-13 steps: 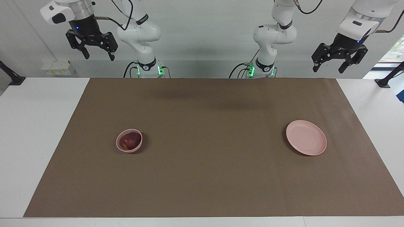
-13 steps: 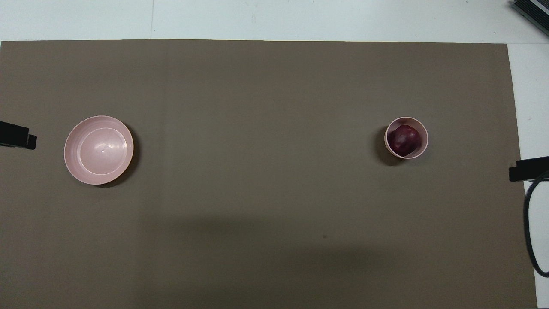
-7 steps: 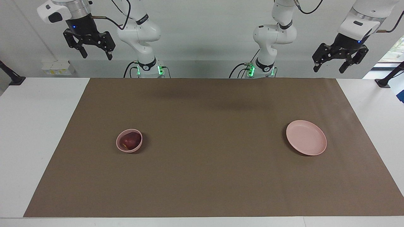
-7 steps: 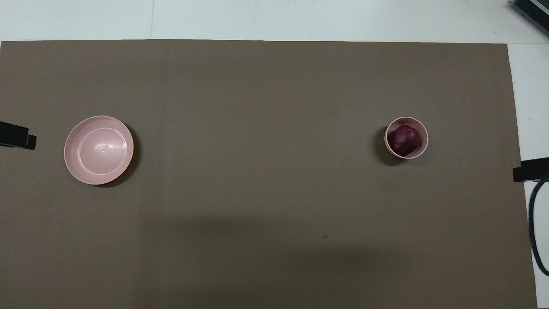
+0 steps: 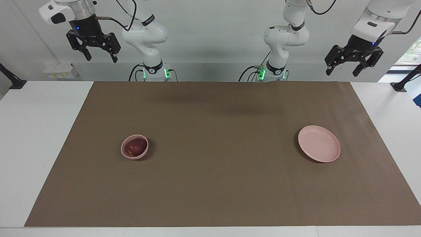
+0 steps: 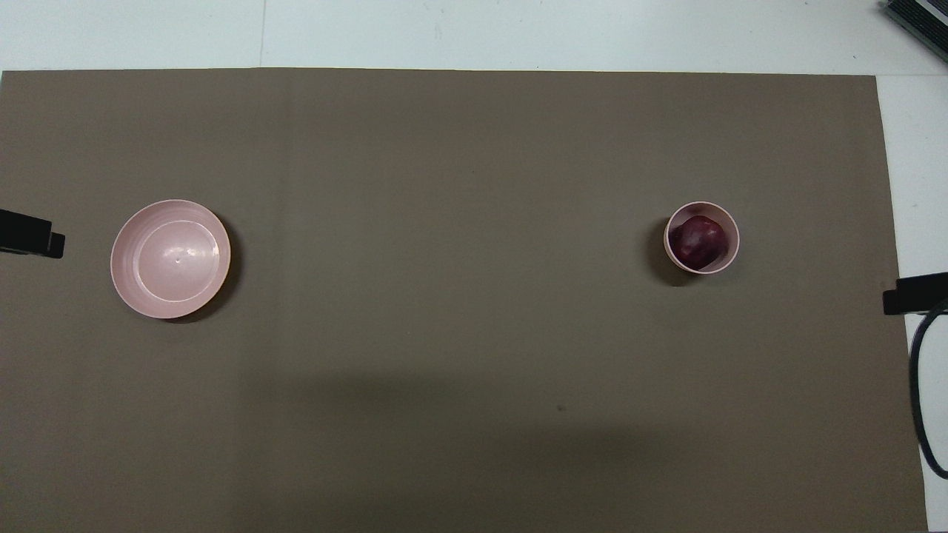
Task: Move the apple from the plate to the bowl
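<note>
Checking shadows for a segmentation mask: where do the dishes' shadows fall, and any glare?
Overhead view: the bowl and plate each cast a dark crescent toward the middle of the mat. Facing view: soft arm shadows lie on the mat near the bases. Small glare spots on the plate in the overhead view.

You have a matt brown paper-like sheet (image 5: 217, 184) with faint fold creases, laid on a smooth white tabletop (image 5: 33, 138). On the sheet: a plate (image 5: 319, 143) and a bowl (image 5: 134, 146), both pale pink with a smooth, satin, plastic-looking finish. In the bowl, an apple (image 5: 136, 146) with glossy dark red skin. Beside the sheet's robot-side edge, arms of glossy white casing with matt black grippers.
</note>
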Motion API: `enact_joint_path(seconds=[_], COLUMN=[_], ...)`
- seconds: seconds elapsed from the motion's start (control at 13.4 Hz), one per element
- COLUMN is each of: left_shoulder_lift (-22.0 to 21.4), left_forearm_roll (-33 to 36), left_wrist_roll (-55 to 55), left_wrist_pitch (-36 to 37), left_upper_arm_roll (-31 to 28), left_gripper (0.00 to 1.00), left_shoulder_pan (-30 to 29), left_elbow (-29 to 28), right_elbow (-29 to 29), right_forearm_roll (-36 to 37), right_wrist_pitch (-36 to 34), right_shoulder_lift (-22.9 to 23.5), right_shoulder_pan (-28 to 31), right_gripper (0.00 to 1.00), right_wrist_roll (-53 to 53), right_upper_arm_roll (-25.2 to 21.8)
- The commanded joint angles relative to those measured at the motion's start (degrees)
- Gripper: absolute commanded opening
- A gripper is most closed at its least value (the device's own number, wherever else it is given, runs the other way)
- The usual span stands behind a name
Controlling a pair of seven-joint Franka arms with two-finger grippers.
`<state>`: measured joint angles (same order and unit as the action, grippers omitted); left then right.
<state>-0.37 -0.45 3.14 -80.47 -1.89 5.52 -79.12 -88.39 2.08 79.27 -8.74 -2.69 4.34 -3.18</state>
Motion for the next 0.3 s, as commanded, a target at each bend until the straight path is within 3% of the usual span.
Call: enact_joint_path(seconds=[0.0,0.22], left_shoulder_lift=[-0.86,-0.95], left_forearm_roll=[0.45,0.45], left_wrist_roll=[0.20,0.28], left_wrist_pitch=[0.05,0.05], left_upper_arm_roll=[0.13,0.13], left_gripper=[1.00,1.00], left_shoulder_pan=[0.10,0.36], left_elbow=[-1.13,-1.22], right_elbow=[-0.55,-0.55], right_forearm_roll=[-0.50,-0.50], right_wrist_pitch=[-0.87,-0.78], right_shoulder_lift=[-0.84,-0.84], right_shoulder_pan=[0.23,0.31], right_gripper=[1.00,1.00], right_wrist_roll=[-1.61,-1.70], right_upper_arm_roll=[0.11,0.11])
